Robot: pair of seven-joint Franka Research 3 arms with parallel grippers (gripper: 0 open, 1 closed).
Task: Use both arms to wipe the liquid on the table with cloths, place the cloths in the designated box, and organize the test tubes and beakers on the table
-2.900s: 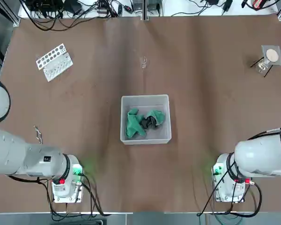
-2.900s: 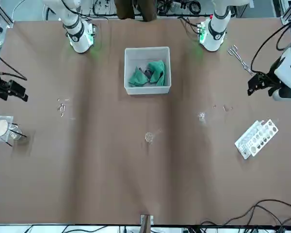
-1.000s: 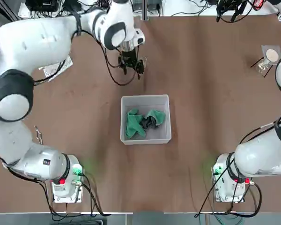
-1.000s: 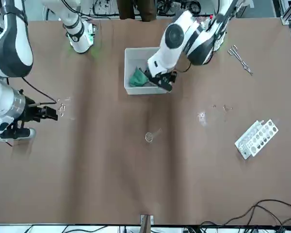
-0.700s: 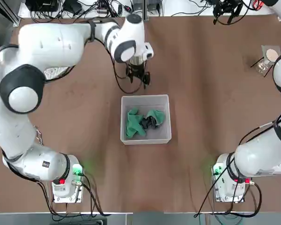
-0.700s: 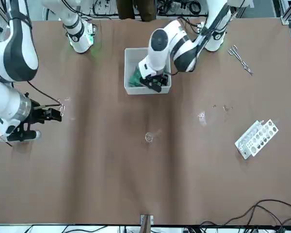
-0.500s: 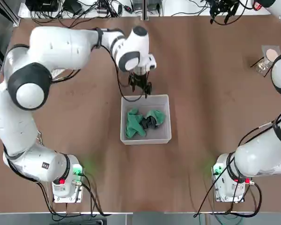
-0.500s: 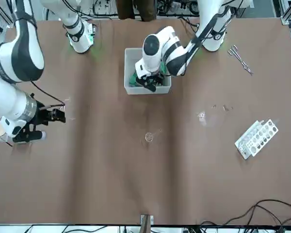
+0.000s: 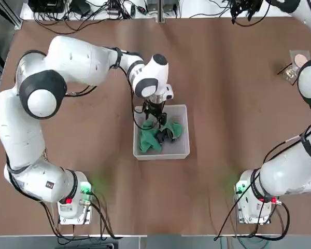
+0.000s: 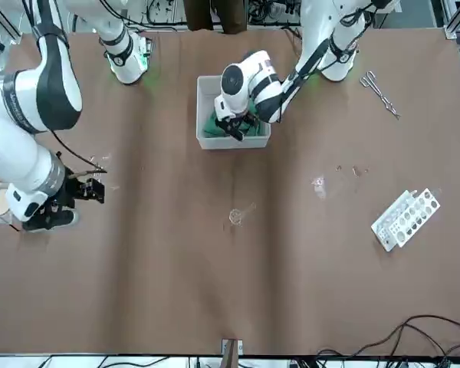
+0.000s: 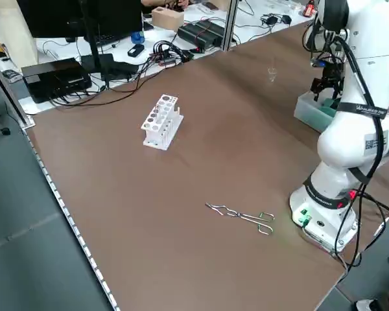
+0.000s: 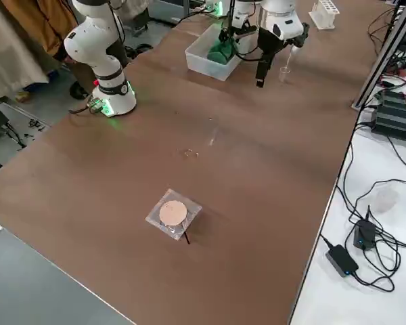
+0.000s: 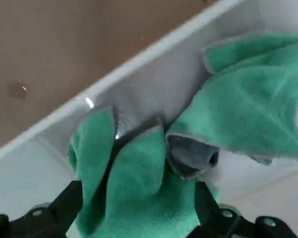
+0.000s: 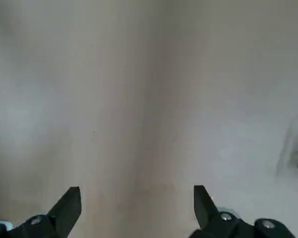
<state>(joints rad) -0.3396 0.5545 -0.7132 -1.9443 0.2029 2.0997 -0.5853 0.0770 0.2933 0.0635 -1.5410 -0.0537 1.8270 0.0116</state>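
On the wide matte brown desk [image 9: 223,129], the square white translucent plastic box [image 9: 180,153] sits mid-desk holding the crumpled green and dark cloths [image 9: 151,136]. Left gripper [image 9: 155,114] hovers wide open, empty, above them (snagging cloth likely); right gripper [image 10: 89,188], open, is high up, well clear of the tiny clear glass beaker [image 10: 235,217].

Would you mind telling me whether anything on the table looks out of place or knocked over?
Nothing looks knocked over: the white test tube rack stands upright near the table's edge, but metal tongs lie loose by the left arm's base.
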